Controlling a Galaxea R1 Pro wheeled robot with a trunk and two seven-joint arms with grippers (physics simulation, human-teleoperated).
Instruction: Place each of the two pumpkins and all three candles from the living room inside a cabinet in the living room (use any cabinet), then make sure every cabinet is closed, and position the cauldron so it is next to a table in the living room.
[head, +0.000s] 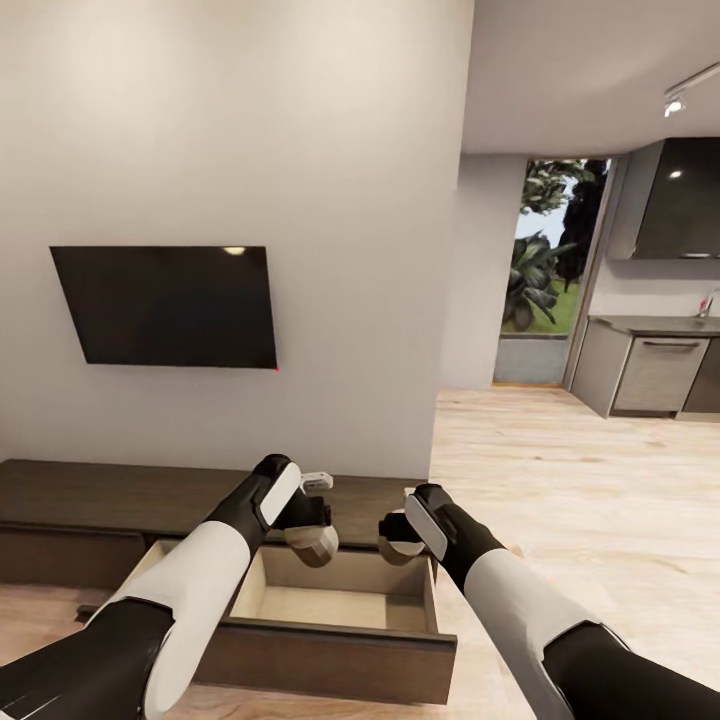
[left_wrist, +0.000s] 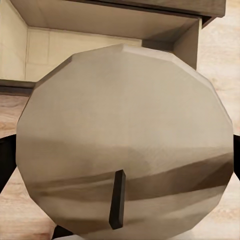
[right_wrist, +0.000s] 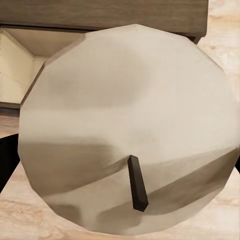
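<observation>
Two short tan-beige cylindrical candles are in sight, one in each gripper: the left candle (head: 313, 541) sits in the left gripper (head: 310, 535) and the right candle (head: 397, 546) in the right gripper (head: 400, 540), both held over the open drawer (head: 330, 600) of the long low dark-brown wood cabinet (head: 120, 495). In the left wrist view the candle's pale faceted end face (left_wrist: 125, 135) with its short dark wick (left_wrist: 117, 200) looms close to the camera, with the light tan drawer inside behind it; the right wrist view gives the same sight of the other candle (right_wrist: 127, 130) and its wick (right_wrist: 137, 190). Dark finger parts show at the rims of both candles, so the jaws of each gripper are clenched on a candle. One drawer of the cabinet is pulled out toward the robot, at the cabinet's right end, and its tan bottom is bare where it shows between the arms. The cabinet stands against a plain pale wall that carries one flat black television (head: 165, 305) above the cabinet's top. The floor (head: 560, 480) is light wood planking. To the right the room opens onto a kitchen corner with grey cupboards (head: 655, 375) and a tall window (head: 550, 260) showing green plants outside.
</observation>
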